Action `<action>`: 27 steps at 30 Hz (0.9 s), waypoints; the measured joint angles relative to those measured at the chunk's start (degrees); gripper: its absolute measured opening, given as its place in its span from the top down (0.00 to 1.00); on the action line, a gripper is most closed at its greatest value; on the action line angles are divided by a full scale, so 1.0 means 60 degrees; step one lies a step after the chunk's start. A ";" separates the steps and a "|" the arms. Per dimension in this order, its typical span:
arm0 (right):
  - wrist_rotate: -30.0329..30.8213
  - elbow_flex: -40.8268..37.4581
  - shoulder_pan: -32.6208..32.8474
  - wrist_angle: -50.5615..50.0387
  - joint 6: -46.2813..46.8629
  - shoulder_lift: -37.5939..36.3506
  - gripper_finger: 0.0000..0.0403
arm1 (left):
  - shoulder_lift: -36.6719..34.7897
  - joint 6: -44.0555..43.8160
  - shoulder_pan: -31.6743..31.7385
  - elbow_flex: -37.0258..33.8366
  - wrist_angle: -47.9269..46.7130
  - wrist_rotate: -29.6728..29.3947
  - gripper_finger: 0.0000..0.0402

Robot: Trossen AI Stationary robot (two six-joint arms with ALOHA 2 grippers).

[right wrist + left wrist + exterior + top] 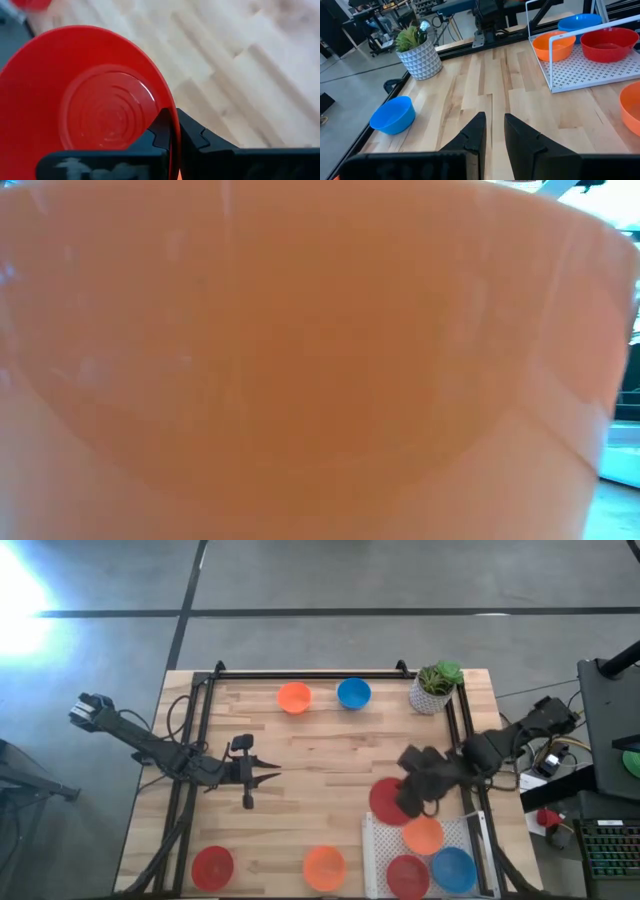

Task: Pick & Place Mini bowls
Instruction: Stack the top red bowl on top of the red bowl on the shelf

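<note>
My right gripper is shut on a red mini bowl above the table, just beyond the far left corner of the white wire rack. The rack holds an orange, a red and a blue mini bowl. Loose mini bowls sit base down on the table: orange and blue at the far edge, red and orange at the near edge. My left gripper waits at mid-left, open by a narrow gap, holding nothing. My right gripper pinches the red bowl's rim, one finger inside the bowl and the other finger outside its wall. The fingers slant down from the table's right side. The bowl is lifted clear of the table and tilted, its hollow facing the wrist camera.
A white pot with a green plant stands at the far right corner. A black frame runs along the table's far, left and right sides. An orange bowl fills the whole low view. Bare wood lies in the table's middle.
</note>
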 joint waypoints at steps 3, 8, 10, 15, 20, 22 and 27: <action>-0.0208 0.0000 0.0605 -0.0212 0.0399 0.0170 0.98 | 0.0000 0.0001 0.0000 -0.0004 0.0001 0.0000 0.84; -0.0674 -0.0004 0.1573 -0.0444 0.1389 0.0597 0.98 | 0.0003 0.0001 0.0000 0.0000 -0.0006 0.0000 0.84; -0.0955 -0.0019 0.1954 -0.0511 0.1901 0.0852 0.98 | 0.0004 0.0001 0.0000 0.0000 0.0004 0.0000 0.84; -0.1272 -0.0036 0.2891 -0.0532 0.2662 0.1655 0.98 | 0.0003 0.0008 0.0000 -0.0004 0.0001 0.0002 0.84; -0.1249 -0.0047 0.3285 -0.0451 0.2738 0.2691 0.98 | -0.0021 0.0093 0.0000 0.0101 -0.0039 0.0004 0.84; -0.1278 -0.0047 0.3345 -0.0445 0.2600 0.3158 0.98 | -0.0066 0.0318 0.0000 0.0269 -0.0033 0.0004 0.84; -0.1312 -0.0047 0.3453 -0.0441 0.2110 0.4077 0.98 | -0.0317 0.0190 0.0000 0.0978 0.0012 0.0007 0.84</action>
